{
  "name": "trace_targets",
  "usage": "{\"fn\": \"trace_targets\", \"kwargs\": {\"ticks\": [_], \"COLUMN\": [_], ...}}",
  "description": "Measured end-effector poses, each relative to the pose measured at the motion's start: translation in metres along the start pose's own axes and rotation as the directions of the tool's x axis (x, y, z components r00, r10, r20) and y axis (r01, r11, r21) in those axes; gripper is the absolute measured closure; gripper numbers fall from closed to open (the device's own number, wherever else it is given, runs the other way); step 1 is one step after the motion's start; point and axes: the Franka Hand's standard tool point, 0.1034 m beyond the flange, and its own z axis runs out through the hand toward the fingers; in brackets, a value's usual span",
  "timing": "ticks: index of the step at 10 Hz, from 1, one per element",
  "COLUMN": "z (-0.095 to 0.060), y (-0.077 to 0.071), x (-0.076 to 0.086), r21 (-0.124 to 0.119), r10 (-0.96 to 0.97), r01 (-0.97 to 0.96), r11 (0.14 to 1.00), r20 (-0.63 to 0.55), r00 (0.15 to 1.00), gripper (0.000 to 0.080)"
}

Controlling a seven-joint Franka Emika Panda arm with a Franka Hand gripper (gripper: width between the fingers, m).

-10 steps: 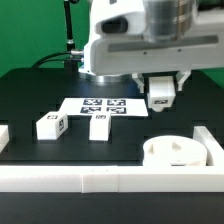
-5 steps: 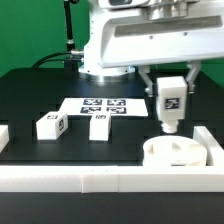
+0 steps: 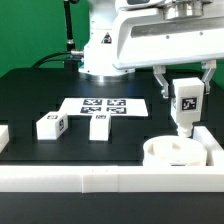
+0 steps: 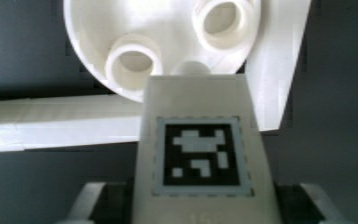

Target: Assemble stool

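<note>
My gripper [image 3: 186, 88] is shut on a white stool leg [image 3: 186, 103] with a black-and-white tag and holds it upright, just above the round seat disc [image 3: 172, 152] at the exterior view's front right. In the wrist view the leg [image 4: 201, 130] fills the middle, its tip over the seat disc [image 4: 167, 40] between two round sockets. Two more tagged legs lie on the black table: one [image 3: 50, 125] at the exterior view's left and one [image 3: 99, 125] beside it.
The marker board [image 3: 104, 106] lies flat behind the loose legs. White border rails [image 3: 100, 178] run along the front, and a rail corner [image 3: 205, 145] wraps the seat disc. The arm's white body [image 3: 150, 35] looms over the back.
My gripper has moved toward the exterior view's right with the leg, turned it upright, and brought it over the seat disc.
</note>
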Motion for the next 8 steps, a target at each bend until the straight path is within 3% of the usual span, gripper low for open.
{"fn": "trace_targets", "kwargs": {"ticks": [1,8], "z": [0.006,0.02], "y": [-0.017,-0.024], "x": [-0.005,-0.016], "r21": [-0.009,-0.002], "r10": [-0.085,-0.101], "r01": [0.085,0.101], "r11": [0.996,0.995], "r20": [0.005,0.012], "r00": [0.996,0.995], "gripper": [0.0462,0.0462]}}
